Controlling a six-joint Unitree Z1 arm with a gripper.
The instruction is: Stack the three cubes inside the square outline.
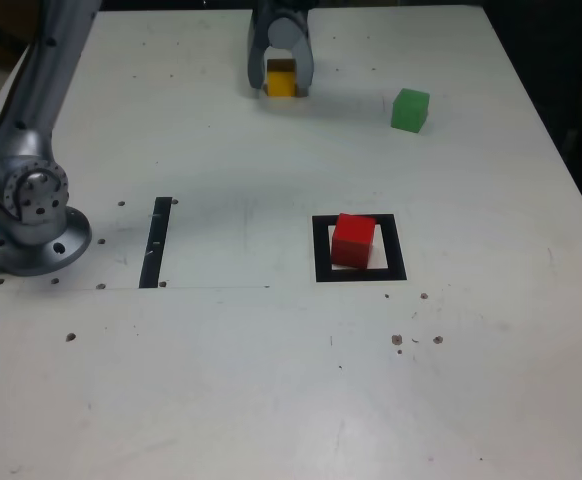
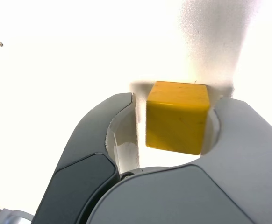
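Note:
At the table's far edge the yellow cube (image 1: 282,80) sits on the surface between the fingers of my gripper (image 1: 281,88). In the wrist view the yellow cube (image 2: 175,121) fills most of the space inside the gripper (image 2: 178,100). One jaw lies against a side of it; a slim pale gap shows at the other jaw. The red cube (image 1: 353,240) stands inside the square outline (image 1: 321,250), slightly turned. Alone toward the exterior view's far right rests the green cube (image 1: 410,109).
The arm's grey base (image 1: 31,215) is bolted at the exterior view's left, with a straight black strip (image 1: 155,243) beside it. Small screw holes dot the white table (image 1: 271,380).

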